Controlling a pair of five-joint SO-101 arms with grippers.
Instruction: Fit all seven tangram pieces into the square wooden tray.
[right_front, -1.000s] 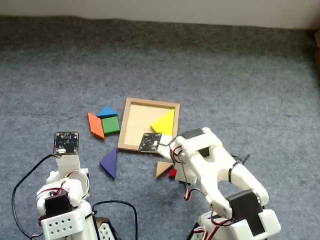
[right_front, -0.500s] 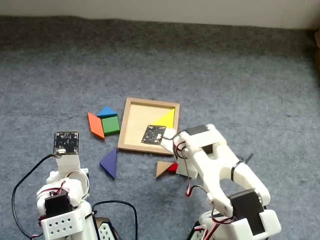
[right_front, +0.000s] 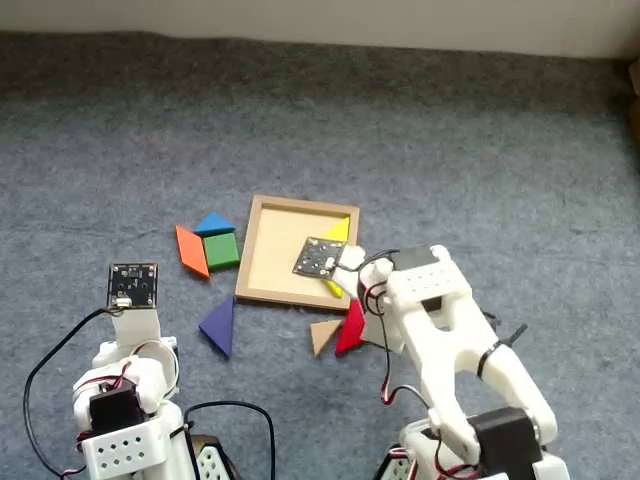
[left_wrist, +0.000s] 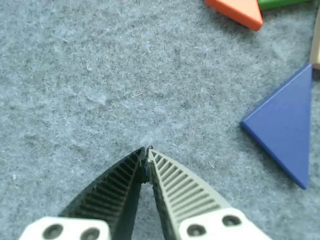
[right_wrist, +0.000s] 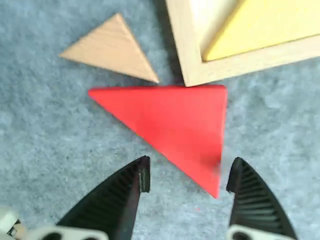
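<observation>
Our right pincer (right_wrist: 190, 175) is open, its two tips apart. The pointed end of the red triangle (right_wrist: 175, 120) lies between the tips. Just past it are the wooden triangle (right_wrist: 112, 50) and a corner of the square wooden tray (right_wrist: 250, 62). The red triangle sits right up against that corner. The yellow triangle (right_wrist: 270, 25) lies inside the tray.

Our left pincer (left_wrist: 146, 152) is closed, tips together, with nothing in it, over the grey carpet (left_wrist: 75, 75). Ahead of it and off to one side lies the dark blue triangle (left_wrist: 285, 135). Farther on are the orange piece (left_wrist: 235, 7), the green square (right_front: 222, 250) and the light blue triangle (right_front: 213, 223), all outside the tray.
</observation>
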